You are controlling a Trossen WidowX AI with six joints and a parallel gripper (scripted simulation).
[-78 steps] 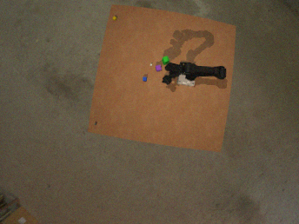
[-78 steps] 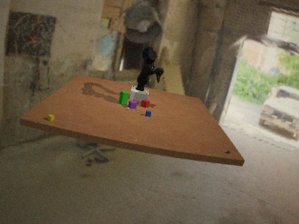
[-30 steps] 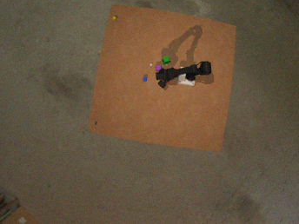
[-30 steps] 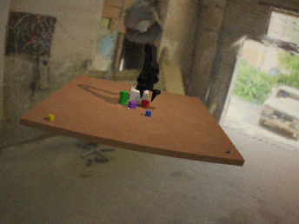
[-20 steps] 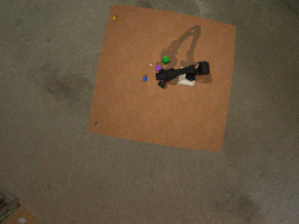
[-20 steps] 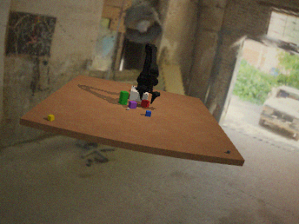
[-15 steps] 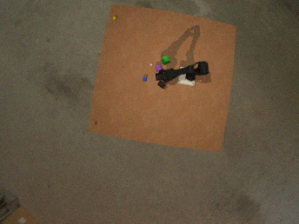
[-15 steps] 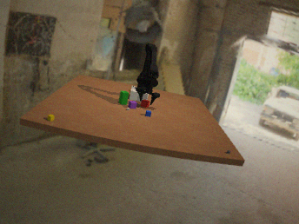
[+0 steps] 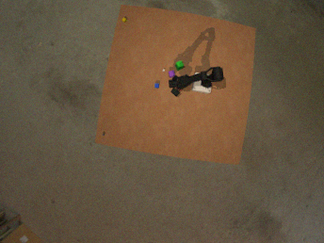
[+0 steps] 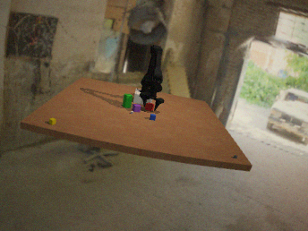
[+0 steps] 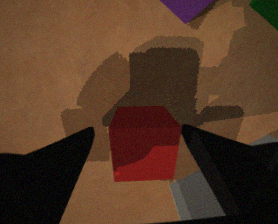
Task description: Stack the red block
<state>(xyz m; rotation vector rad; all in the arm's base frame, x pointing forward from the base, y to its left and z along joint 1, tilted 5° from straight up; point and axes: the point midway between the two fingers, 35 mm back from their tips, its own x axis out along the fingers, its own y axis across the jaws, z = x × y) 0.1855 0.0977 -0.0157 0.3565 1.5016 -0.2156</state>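
Observation:
The red block [image 10: 149, 106] [image 11: 145, 150] sits on the table top, between the fingertips in the wrist view; the arm hides it in the top view. My gripper [image 9: 173, 88] [image 10: 150, 105] [image 11: 138, 129] is open and low around the block, with one finger on each side. In the wrist view a gap shows on the left side, while the right fingertip looks very near the block's edge; I cannot tell if they touch. The green tower [image 9: 179, 65] [image 10: 127, 101] stands upright to the side, with only a corner [image 11: 269, 10] in the wrist view.
A purple block [image 9: 171, 73] [image 10: 137, 107] [image 11: 186, 9] lies between the tower and my gripper. A blue block [image 9: 156, 86] [image 10: 152, 117] and a tiny white piece [image 9: 164, 70] [image 10: 132, 113] are nearby. A yellow block [image 9: 124, 19] [image 10: 53, 121] lies at a far corner. The pale base plate [image 9: 202, 89] [image 11: 197, 197] is close.

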